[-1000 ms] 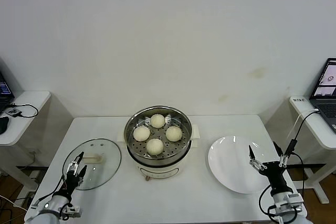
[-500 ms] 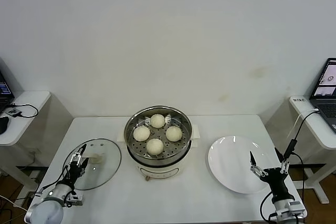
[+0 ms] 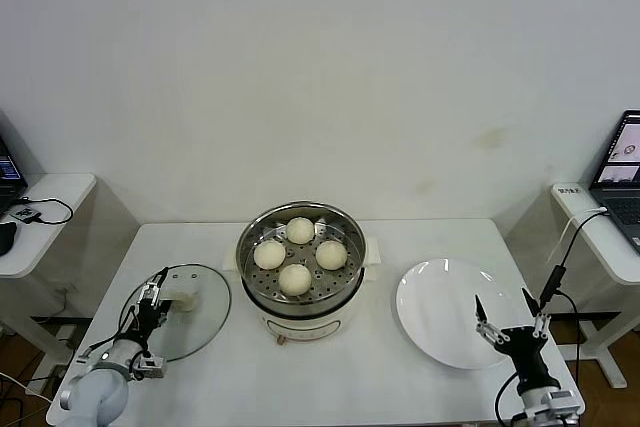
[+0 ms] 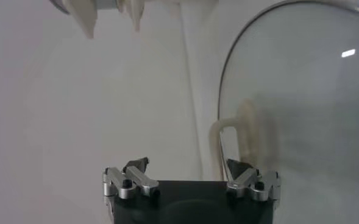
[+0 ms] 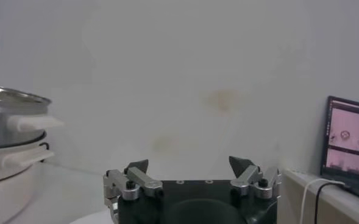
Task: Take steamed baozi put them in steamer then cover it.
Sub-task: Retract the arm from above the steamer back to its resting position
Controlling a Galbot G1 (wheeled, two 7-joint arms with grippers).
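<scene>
Several cream-white baozi (image 3: 294, 278) lie on the perforated tray inside the steel steamer (image 3: 300, 269) at the table's middle. The steamer's side also shows in the right wrist view (image 5: 8, 140). The clear glass cover (image 3: 178, 312) lies flat on the table to the steamer's left, its cream bar handle (image 4: 239, 137) upward. My left gripper (image 3: 155, 292) is open and empty, low over the cover's left part, near the handle. My right gripper (image 3: 510, 309) is open and empty at the front right, beside the plate's near edge.
An empty white plate (image 3: 455, 312) lies right of the steamer. Side desks stand at both sides, with a laptop (image 3: 622, 162) on the right one. A cable (image 3: 560, 247) hangs near the right arm.
My left gripper has moved forward over the cover toward its handle. My right gripper has drawn back toward the table's front edge, away from the plate.
</scene>
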